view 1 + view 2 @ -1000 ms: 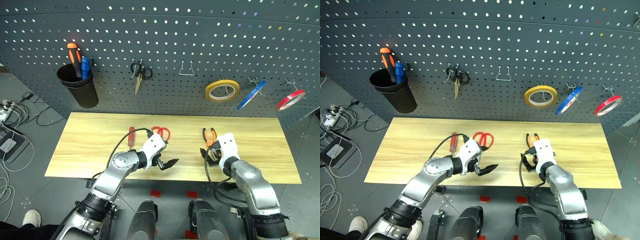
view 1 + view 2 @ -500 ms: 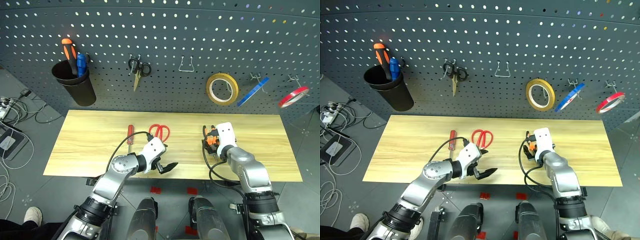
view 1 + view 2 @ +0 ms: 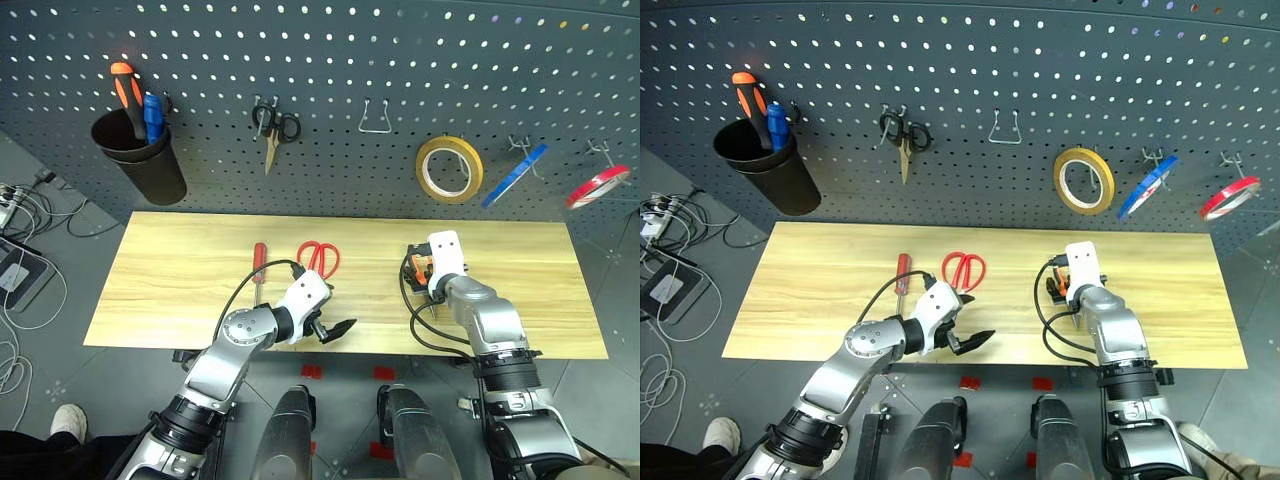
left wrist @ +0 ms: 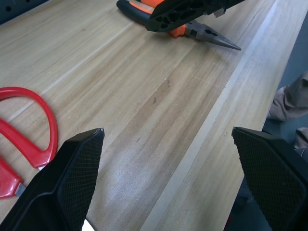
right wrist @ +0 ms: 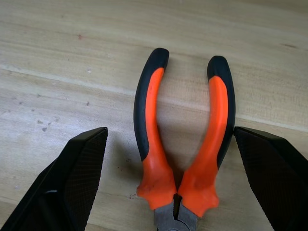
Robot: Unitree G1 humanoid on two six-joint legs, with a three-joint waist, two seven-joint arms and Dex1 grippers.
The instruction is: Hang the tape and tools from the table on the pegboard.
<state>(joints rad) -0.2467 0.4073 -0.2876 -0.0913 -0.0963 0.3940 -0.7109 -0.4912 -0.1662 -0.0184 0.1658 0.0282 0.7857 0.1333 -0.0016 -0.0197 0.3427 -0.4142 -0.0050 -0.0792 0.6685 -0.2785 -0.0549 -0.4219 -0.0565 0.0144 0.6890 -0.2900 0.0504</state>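
The right hand (image 5: 168, 192) hangs open over the bench (image 3: 160, 290), its two fingers spread either side of the pliers (image 5: 185, 144), touching neither handle. The pliers lie flat on the wood between those fingers, orange-and-black handles pointing away from the wrist toward the pegboard (image 3: 330, 60).

The left hand (image 3: 337, 328) is open too, empty, at the near edge of the bench, its fingers pointing across toward the right hand. Just behind it lie the red scissors (image 3: 318, 257), and beside those, farther from the right hand, the screwdriver (image 3: 259, 263).

Up on the pegboard, beyond the right hand, the tape (image 3: 449, 169) hangs on a hook, with a blue roll (image 3: 515, 174) and a red roll (image 3: 598, 186) farther out. Above the left hand hang small black scissors (image 3: 273, 128); an empty hook (image 3: 374, 117) sits between them and the tape. A black cup (image 3: 140, 160) holds orange and blue handles.
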